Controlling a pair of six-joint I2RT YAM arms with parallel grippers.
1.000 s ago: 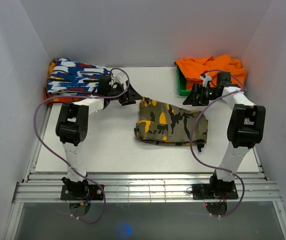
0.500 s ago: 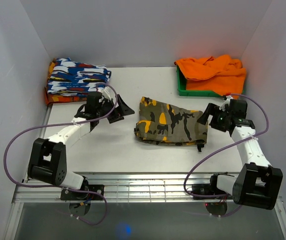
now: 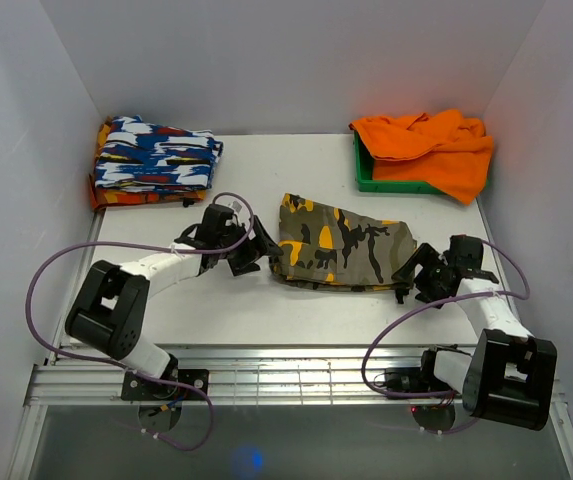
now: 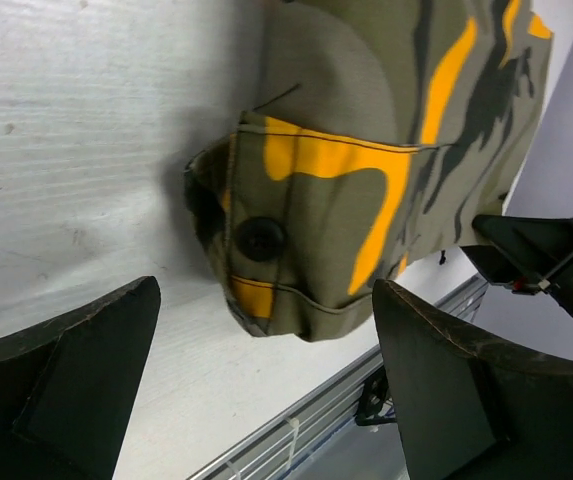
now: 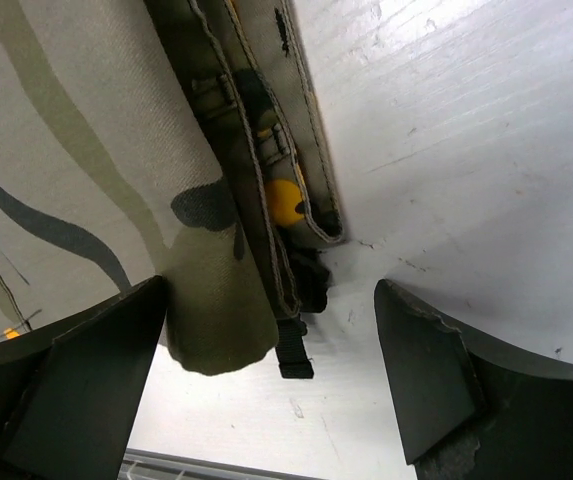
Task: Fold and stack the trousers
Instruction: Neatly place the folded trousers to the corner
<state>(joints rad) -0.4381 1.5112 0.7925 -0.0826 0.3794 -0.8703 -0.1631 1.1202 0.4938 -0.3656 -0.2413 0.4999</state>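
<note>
**Two open claws, one at each end of the trousers**

The trousers (image 3: 341,245) lie folded in a flat bundle in the middle of the bench (image 3: 216,305). They are a bit nearer the right edge than the left.

The left arm is bent low. Its elbow sits by the near left corner, and its long part reaches across the bench to the right. The left claw (image 3: 256,252) is just beside the left end of the trousers. Its fingers are spread wide. In the left wrist view, a corner of cloth with a black button (image 4: 261,238) shows between them, and the fingers are not touching it.

The right arm is bent low too, with its elbow by the near right corner. The right claw (image 3: 415,274) is at the right end of the trousers, spread wide, holding nothing. A small black strap end (image 5: 294,352) pokes out of the folds there.

A blue, white and red folded garment (image 3: 154,158) sits in the far left corner. An orange cloth (image 3: 428,140) hangs over a green tray (image 3: 386,182) in the far right corner.
</note>
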